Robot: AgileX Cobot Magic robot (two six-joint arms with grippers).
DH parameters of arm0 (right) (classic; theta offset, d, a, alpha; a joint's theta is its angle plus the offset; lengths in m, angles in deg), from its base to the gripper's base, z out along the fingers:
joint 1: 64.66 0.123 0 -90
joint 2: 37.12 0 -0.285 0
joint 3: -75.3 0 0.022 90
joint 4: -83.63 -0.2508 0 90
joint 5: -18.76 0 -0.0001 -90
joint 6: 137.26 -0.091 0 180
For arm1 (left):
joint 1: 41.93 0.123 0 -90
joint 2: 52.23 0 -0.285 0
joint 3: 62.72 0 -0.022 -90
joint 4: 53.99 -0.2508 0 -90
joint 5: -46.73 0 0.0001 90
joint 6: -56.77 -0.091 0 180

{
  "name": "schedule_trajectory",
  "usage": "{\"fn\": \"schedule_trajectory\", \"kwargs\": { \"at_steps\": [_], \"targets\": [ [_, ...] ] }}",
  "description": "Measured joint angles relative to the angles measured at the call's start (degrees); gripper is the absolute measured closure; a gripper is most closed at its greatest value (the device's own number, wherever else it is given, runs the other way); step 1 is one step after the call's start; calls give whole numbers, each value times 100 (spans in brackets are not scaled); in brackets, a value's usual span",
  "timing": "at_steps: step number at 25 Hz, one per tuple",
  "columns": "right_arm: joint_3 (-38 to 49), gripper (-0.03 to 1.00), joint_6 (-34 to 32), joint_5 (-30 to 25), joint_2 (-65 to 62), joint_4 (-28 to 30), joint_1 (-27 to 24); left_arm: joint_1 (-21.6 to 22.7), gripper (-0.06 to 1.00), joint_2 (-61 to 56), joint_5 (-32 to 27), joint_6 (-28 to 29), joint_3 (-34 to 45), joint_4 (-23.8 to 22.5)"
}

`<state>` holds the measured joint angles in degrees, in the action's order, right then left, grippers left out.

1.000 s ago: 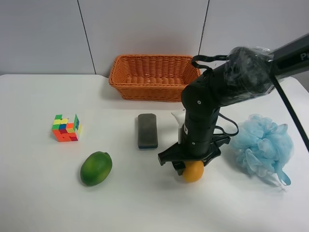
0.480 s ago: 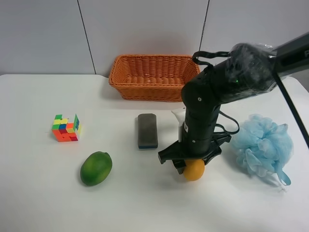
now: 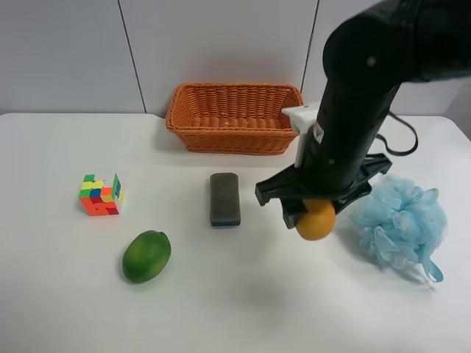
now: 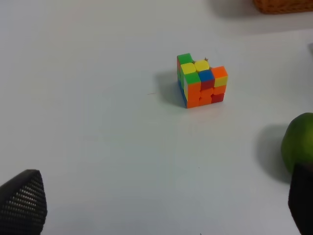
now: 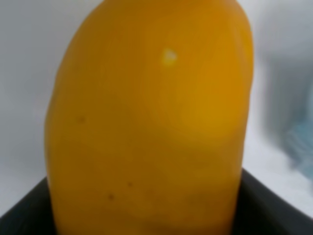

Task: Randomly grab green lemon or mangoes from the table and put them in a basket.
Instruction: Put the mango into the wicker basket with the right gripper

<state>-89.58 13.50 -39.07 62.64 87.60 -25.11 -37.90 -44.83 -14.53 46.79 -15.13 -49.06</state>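
Observation:
My right gripper (image 3: pixel 307 212) is shut on the yellow-orange mango (image 3: pixel 315 220) and holds it in the air above the white table (image 3: pixel 59 301), to the right of the grey eraser. The mango fills the right wrist view (image 5: pixel 151 117), with dark jaw parts at its base. The glossy green lemon (image 3: pixel 146 256) lies on the table at the front left; its edge shows in the left wrist view (image 4: pixel 299 144). The orange wicker basket (image 3: pixel 228 138) stands at the back centre, with nothing seen inside. My left gripper (image 4: pixel 161 205) is open and empty over bare table, out of the exterior high view.
A grey eraser block (image 3: pixel 224 198) lies between the lemon and the mango. A colourful puzzle cube (image 3: pixel 101 195) sits at the left and also shows in the left wrist view (image 4: pixel 201 81). A blue bath pouf (image 3: pixel 401 220) lies just right of the held mango.
My right gripper has lifted the mango off the table and carried it up and a little to the right. The other objects have not moved.

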Motion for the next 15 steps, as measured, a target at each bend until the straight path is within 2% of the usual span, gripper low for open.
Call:
{"fn": "schedule_trajectory", "kwargs": {
  "at_steps": [3, 6, 9, 15],
  "targets": [
    [-568, 34, 216, -495, -27, 40, 0, 0, -5, 0, 0, 0, 0, 0],
    [-1156, 34, 423, -756, -5, 65, -6, 0, -5, 0, 0, 0, 0, 0],
    [-1669, 34, 600, -825, 132, 138, -110, 0, -5, 0, 0, 0, 0, 0],
    [-2800, 34, 1083, -913, 783, 191, -626, 0, -5, 0, 0, 0, 0, 0]
  ]
}}
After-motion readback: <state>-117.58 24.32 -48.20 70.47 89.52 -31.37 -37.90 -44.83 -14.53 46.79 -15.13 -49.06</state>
